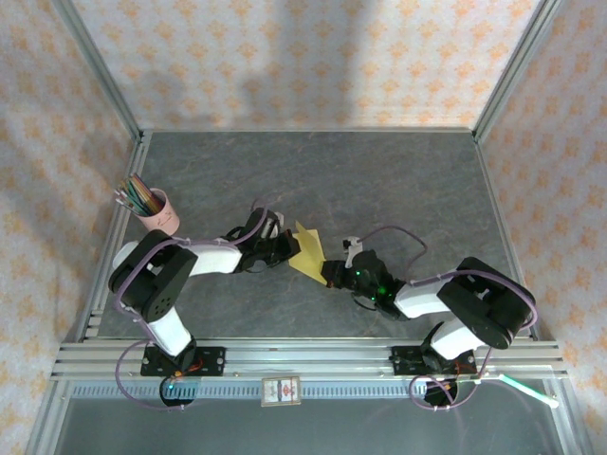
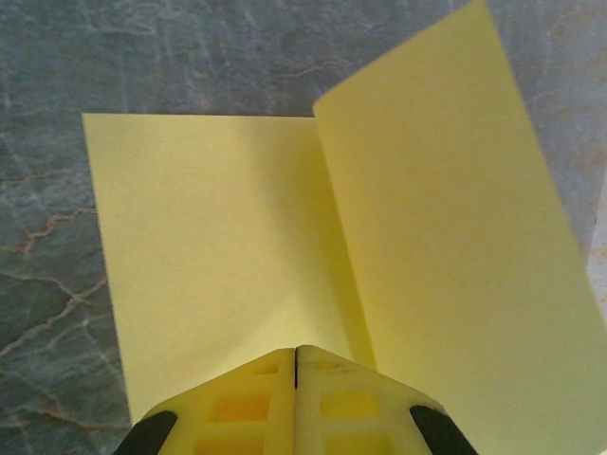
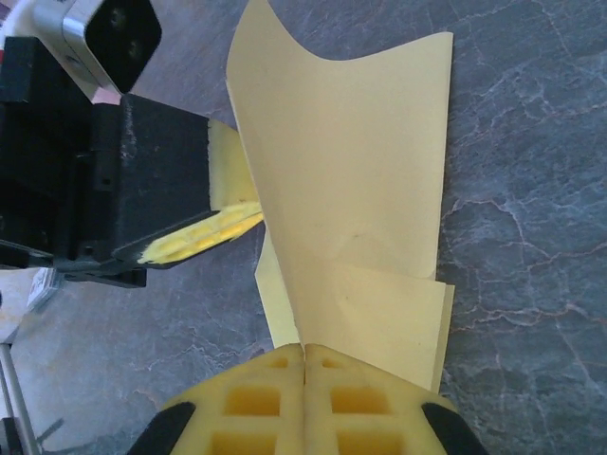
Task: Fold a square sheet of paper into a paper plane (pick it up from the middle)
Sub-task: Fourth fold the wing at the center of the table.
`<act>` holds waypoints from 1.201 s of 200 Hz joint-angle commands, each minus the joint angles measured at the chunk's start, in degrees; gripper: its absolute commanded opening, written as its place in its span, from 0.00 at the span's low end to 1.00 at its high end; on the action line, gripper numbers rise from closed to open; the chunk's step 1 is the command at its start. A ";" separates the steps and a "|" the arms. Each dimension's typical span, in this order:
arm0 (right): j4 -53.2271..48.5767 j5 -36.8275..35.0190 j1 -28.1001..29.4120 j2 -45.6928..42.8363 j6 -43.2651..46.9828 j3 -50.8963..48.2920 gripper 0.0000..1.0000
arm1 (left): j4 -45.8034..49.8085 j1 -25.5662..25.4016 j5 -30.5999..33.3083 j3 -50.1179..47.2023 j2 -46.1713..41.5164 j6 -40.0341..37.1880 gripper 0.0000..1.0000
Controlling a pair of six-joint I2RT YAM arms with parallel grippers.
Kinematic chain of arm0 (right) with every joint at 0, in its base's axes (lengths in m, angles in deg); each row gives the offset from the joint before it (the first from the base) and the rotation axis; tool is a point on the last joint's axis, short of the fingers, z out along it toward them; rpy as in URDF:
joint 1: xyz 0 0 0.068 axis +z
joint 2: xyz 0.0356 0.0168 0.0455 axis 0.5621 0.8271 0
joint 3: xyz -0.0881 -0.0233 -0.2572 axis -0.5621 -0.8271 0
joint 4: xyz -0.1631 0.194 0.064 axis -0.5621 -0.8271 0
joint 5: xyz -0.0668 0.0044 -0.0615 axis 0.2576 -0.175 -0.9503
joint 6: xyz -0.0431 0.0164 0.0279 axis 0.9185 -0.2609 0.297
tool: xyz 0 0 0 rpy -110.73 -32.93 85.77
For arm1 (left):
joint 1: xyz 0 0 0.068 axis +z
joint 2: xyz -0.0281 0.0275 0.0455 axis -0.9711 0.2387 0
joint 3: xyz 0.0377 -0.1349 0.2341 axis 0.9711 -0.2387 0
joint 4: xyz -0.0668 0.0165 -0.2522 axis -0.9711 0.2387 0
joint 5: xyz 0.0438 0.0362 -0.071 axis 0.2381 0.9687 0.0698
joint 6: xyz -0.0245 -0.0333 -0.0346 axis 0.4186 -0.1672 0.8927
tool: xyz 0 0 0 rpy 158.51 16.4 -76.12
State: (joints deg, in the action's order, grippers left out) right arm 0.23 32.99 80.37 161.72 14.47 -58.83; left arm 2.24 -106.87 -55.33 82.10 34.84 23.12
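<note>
- At the near edge of the surface (image 1: 275,308), the two arms are fixed side by side, and both reach inward toward the middle.
- The right tool (image 3: 304,349) has its yellow fingers pressed together on the near edge of the square sheet of paper (image 3: 351,171). In the right wrist view, the paper rises away from these fingers in a curve.
- The left tool (image 2: 296,353) is closed too, with its fingertips pinching the opposite edge of the same sheet.
- The yellow sheet is held between the two tools, near the centre of the surface. In the left wrist view, one half spreads flat over the grey surface and the other half stands up along a crease.
- Farther back on the left, a pink cup (image 1: 161,214) with coloured pencils stands well apart from the paper.
</note>
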 commanded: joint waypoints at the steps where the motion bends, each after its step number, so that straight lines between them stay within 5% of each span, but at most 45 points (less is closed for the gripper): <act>1: 3.08 0.05 -0.38 0.44 -2.70 -0.89 0.00 | -2.02 -0.35 2.24 1.25 1.53 -1.37 0.00; 170: 4.43 1.00 -0.43 2.53 -8.33 -2.23 0.00 | 0.27 -0.17 5.15 0.56 3.58 -3.55 0.00; 240: -9.56 -2.77 0.96 0.59 -0.69 4.80 0.00 | -0.95 -0.17 4.78 0.15 2.03 -2.12 0.00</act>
State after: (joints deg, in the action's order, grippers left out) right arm -1.48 33.15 80.66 163.81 8.38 -57.65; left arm 1.36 -106.95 -52.56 82.34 37.42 20.86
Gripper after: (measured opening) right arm 0.043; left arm 0.062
